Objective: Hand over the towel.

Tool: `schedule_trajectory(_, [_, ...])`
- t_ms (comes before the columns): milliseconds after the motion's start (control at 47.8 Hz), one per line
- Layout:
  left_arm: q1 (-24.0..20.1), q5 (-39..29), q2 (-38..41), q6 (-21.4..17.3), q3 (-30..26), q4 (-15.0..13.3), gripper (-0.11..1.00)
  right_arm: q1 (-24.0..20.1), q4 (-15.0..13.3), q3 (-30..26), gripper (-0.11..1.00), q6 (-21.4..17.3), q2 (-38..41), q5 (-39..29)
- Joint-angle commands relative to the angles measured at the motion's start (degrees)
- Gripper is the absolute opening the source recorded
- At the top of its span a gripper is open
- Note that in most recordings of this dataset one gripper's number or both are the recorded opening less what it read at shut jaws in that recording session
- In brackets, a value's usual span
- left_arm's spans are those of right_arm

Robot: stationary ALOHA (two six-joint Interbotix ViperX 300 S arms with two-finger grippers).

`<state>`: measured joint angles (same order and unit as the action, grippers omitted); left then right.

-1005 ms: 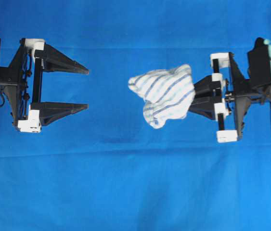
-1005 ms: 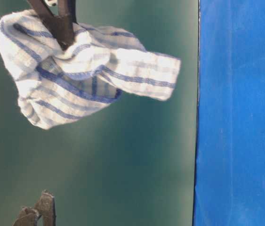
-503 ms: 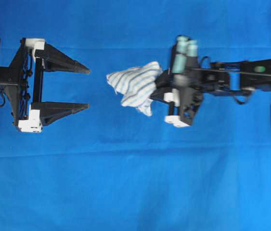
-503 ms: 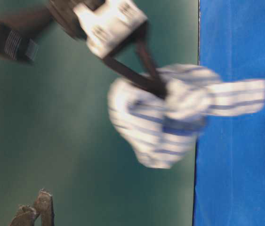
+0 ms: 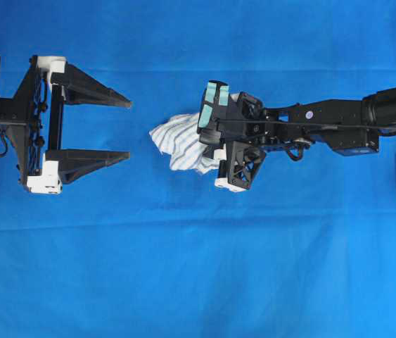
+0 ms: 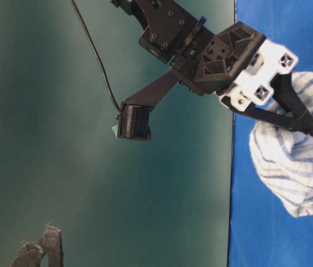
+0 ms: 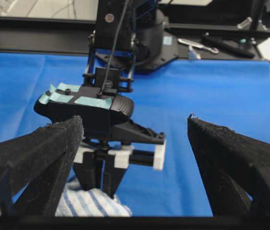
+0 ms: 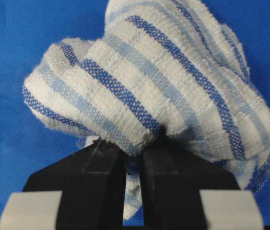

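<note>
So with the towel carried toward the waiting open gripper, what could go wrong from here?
The right gripper pinches only a small fold of the towel, so the bunched cloth could slip free before transfer. The towel rests on the blue sheet and may drag on it. The left gripper is wide open, apart from the towel; if it closes on a loose edge, the grasp could be weak.

Towel [image 8: 158, 81] — white, blue stripes; sheet [image 5: 198, 267] — plain blue.

Towel [image 5: 176, 139] is held bunched at right gripper [image 5: 208, 144], arm extended across blue sheet [image 5: 198, 267]. Left gripper [image 5: 117, 129] is seen spread wide, apart from towel, facing it.
</note>
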<state>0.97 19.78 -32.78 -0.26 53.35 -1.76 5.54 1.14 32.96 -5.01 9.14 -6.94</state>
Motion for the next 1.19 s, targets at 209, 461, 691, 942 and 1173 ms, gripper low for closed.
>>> schedule_trajectory(209, [-0.09, 0.53, -0.09, -0.09, -0.62, 0.0, 0.9, 0.09, 0.18, -1.14, 0.09, -0.88, -0.88, -1.05])
schedule_trajectory(461, [-0.09, 0.44, -0.09, -0.09, -0.62, -0.09, 0.9, 0.09, -0.09, -0.88, 0.49, -1.67, -2.11, -3.08])
schedule_trajectory(691, [0.0, 0.44, -0.18, -0.09, -0.62, 0.0, 0.9, 0.18, -0.09, 0.09, 0.69, -1.58, -12.39, -4.92])
schedule_trajectory(942, [-0.09, 0.35, -0.09, -0.18, -0.44, 0.0, 0.9, -1.76, -1.67, 4.83, 0.7, -0.97, -26.28, 0.26])
schedule_trajectory(1173, [-0.09, 0.35, -0.09, -0.18, -0.35, 0.0, 0.9, -2.29, -3.16, 12.92, 0.7, -0.88, -37.18, 11.87])
